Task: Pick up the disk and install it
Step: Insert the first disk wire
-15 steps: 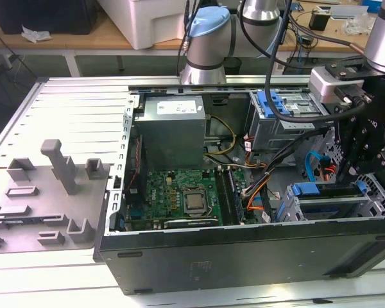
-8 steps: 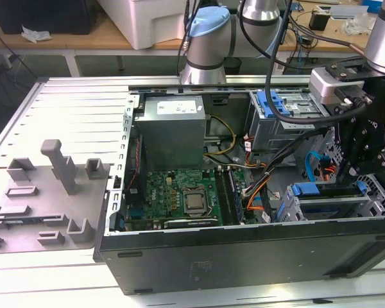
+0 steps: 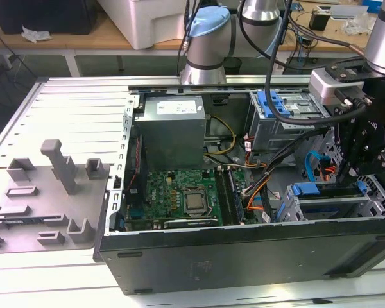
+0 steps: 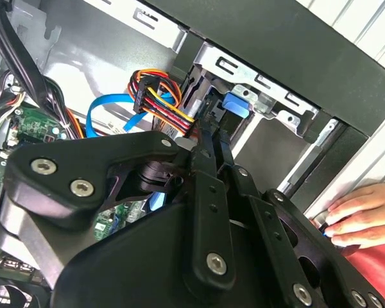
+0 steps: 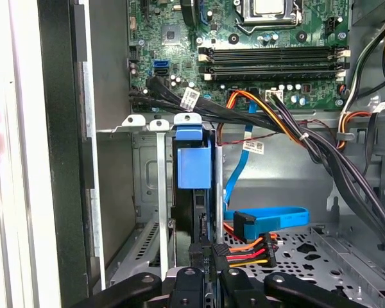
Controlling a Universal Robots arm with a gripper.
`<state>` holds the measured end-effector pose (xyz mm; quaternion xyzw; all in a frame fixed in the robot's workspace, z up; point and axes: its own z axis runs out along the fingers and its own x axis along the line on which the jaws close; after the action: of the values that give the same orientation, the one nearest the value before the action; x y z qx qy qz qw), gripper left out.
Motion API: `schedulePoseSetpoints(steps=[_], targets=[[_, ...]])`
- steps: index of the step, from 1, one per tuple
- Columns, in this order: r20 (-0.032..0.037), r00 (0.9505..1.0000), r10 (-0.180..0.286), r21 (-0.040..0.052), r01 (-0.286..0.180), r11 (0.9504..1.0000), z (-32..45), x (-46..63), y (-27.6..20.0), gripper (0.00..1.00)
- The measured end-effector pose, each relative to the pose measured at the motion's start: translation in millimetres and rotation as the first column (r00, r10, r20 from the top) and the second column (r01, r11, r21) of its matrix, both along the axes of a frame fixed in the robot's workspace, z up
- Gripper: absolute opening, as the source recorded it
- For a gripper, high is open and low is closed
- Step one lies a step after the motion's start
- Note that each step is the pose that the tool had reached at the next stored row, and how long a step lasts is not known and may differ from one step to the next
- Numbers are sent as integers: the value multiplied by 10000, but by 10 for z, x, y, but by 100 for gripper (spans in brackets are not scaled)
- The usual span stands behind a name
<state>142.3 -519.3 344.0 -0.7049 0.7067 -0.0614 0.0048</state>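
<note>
In the exterior view, an open computer case (image 3: pixel 244 256) lies on its side on a white table (image 3: pixel 45 282). Inside it sit a green board (image 3: pixel 173 196) and a big grey box (image 3: pixel 173 131). The black gripper (image 3: pixel 359 168) hangs over the case's corner at the exterior view's right, near the front wall. Under it is a metal cage (image 3: pixel 333 208) with a blue strip on top. That strip is the blue edge of the disk (image 3: pixel 327 190), which stands on its side in the cage. A second blue bracket (image 3: pixel 273 102) sits in a bay toward the far wall.

The second wrist view looks past the gripper's (image 4: pixel 212 131) black arms. The two thin fingers (image 4: pixel 205 160) lie close together and reach toward a blue tab (image 4: pixel 236 106) in the cage. I cannot tell whether they pinch anything. A bunch of coloured wires (image 4: pixel 157 96) hangs beside them. A person's hand (image 4: pixel 366 212) rests outside the case's wall.

The first wrist view looks straight down into the cage. The disk (image 5: pixel 194 163) stands on edge in a slot, with its blue frame facing up. The finger tips (image 5: pixel 202 256) sit at its near end. A flat blue cable (image 5: pixel 269 218) lies beside it, and coloured wires (image 5: pixel 247 253) touch the fingers.
</note>
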Motion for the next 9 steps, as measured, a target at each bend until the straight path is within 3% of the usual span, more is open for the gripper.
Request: schedulePoseSetpoints(steps=[9], targets=[[0, 10000, 25, 0, -25, 10000, -3, 0, -12, 17]])
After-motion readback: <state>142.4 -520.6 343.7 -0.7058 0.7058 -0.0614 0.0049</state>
